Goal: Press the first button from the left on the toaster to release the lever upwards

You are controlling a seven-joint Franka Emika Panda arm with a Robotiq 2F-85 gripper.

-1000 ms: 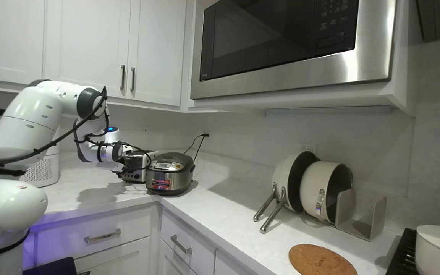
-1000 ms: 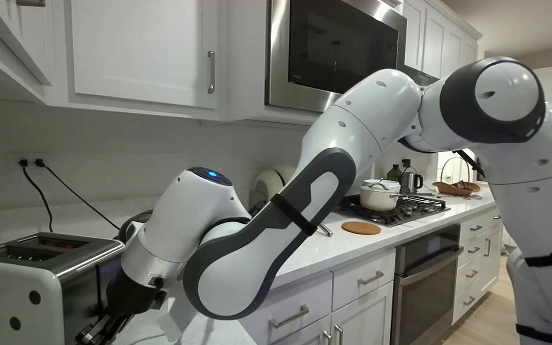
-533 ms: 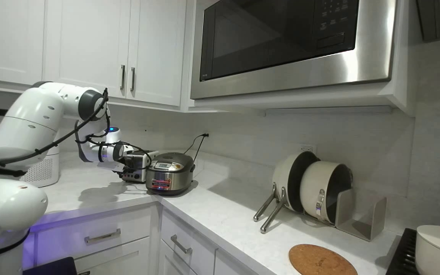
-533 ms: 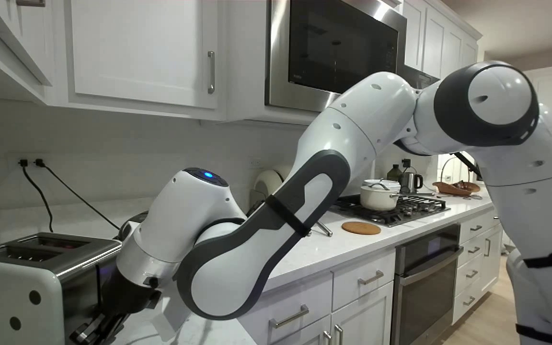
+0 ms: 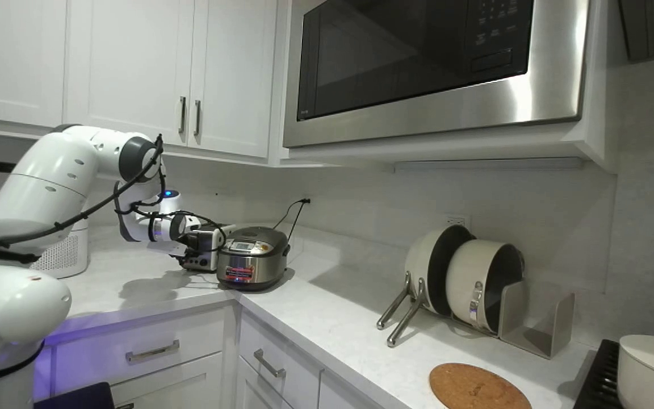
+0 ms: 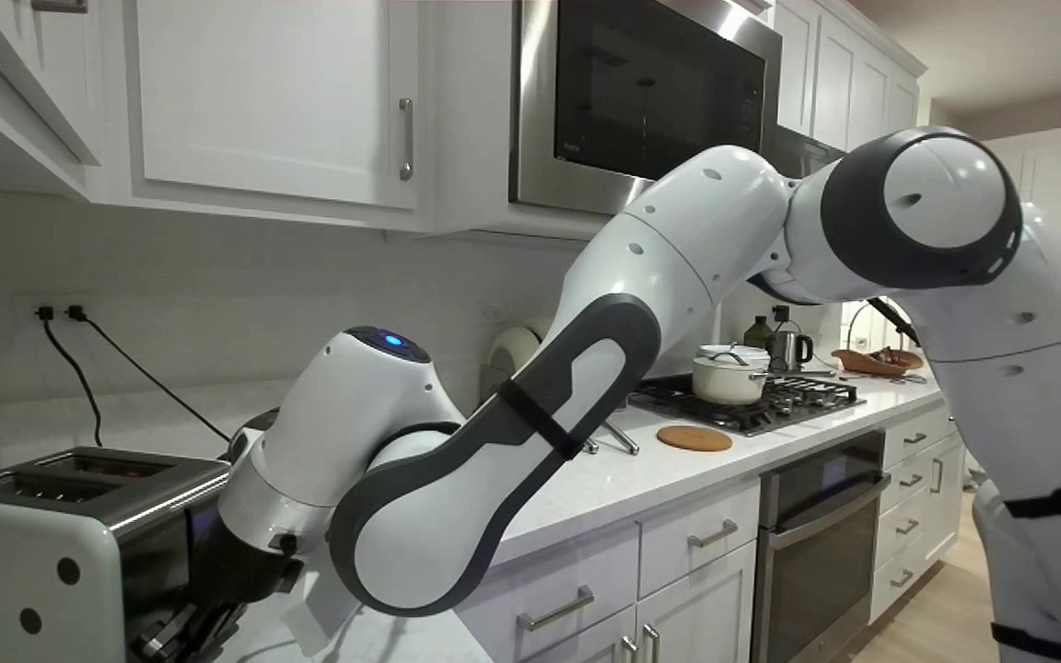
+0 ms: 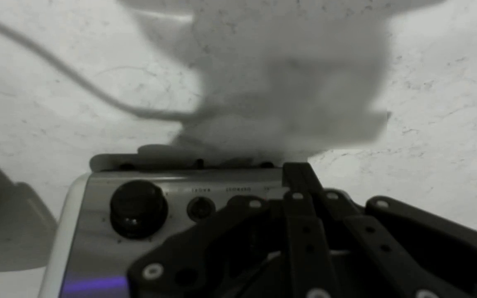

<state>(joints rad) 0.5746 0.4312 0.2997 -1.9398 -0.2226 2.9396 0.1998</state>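
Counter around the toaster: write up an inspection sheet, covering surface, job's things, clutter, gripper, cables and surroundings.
Surface: pale, speckled countertop, partly in shadow.
Job's things: toaster upright; its knob and a round button show in the wrist view.
Clutter: rice cooker beside the toaster; pans on edge at a grey rack; cork mat.
Gripper: jaws together at the toaster's front; contact with a button cannot be told.
Held item: nothing seen.
Cables: two black cords plugged into the wall; dark cable strapped along the robot arm.
Surroundings: microwave and white cabinets above the countertop; lidded pot on the cooktop.
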